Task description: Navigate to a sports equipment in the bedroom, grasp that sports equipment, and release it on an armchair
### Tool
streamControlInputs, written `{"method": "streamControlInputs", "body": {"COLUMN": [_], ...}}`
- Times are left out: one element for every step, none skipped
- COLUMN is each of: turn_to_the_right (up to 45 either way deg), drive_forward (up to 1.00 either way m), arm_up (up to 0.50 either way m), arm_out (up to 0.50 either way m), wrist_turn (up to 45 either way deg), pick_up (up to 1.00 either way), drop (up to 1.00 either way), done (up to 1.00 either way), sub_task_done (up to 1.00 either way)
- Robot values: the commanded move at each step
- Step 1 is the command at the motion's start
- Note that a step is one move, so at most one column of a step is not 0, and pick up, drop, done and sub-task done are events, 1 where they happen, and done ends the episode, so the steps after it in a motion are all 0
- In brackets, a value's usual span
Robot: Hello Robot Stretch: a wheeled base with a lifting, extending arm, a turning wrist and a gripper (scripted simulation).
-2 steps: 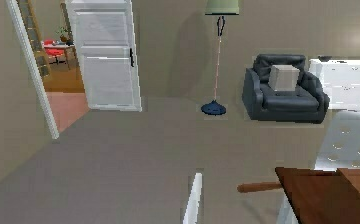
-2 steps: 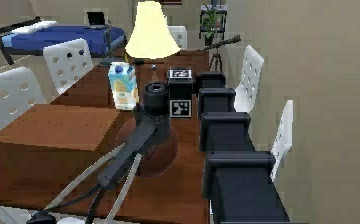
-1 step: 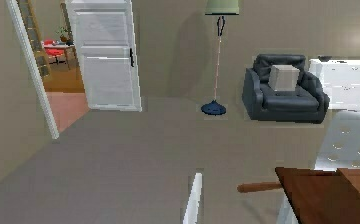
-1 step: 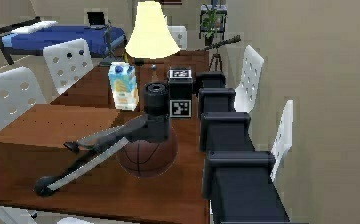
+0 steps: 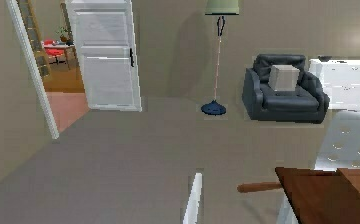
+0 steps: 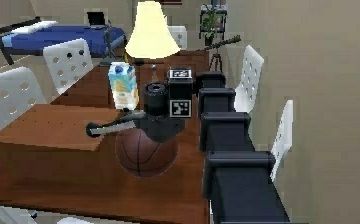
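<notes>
The sports equipment here is a round brown-orange basketball (image 6: 146, 158). In the arm side view it sits right under the dark body of the claw (image 6: 100, 128), against the near part of the long brown wooden bench (image 6: 58, 130). With the bench surface behind and below the ball, I cannot tell whether the claw grasps it or whether the ball rests on the wood.

Reaching the ball looks done, and the grasp is either made or about to be made. What is left is carrying it to the dark slate-blue padded armchair (image 5: 263, 100) and letting it go there. That armchair stands well apart across open grey floor in the forward view.

A pale square cushion (image 5: 286, 76) takes up much of the armchair's seat, so a rolling ball may have little room to settle. A thin floor lamp with a green shade and blue base (image 5: 219, 60) stands just beside the armchair on the forward view's left.

Close to the robot, white moulded chairs (image 6: 250, 75) line the bench and would hinder a turn. On the bench stand a cream-shaded table lamp (image 6: 152, 30) and a blue-and-white carton (image 6: 121, 85), both near the claw.
</notes>
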Motion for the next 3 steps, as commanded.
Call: {"method": "streamControlInputs", "body": {"turn_to_the_right": [0.0,0.0,0.0], "drive_forward": [0.0,0.0,0.0], "arm_up": [0.0,-0.2,0.0], "arm_out": [0.0,0.0,0.0], "wrist_turn": [21.0,0.0,0.0], "pick_up": [0.0,0.0,1.0], "drop": [0.0,0.0,0.0], "done": [0.0,0.0,0.0], "sub_task_done": [0.0,0.0,0.0]}}
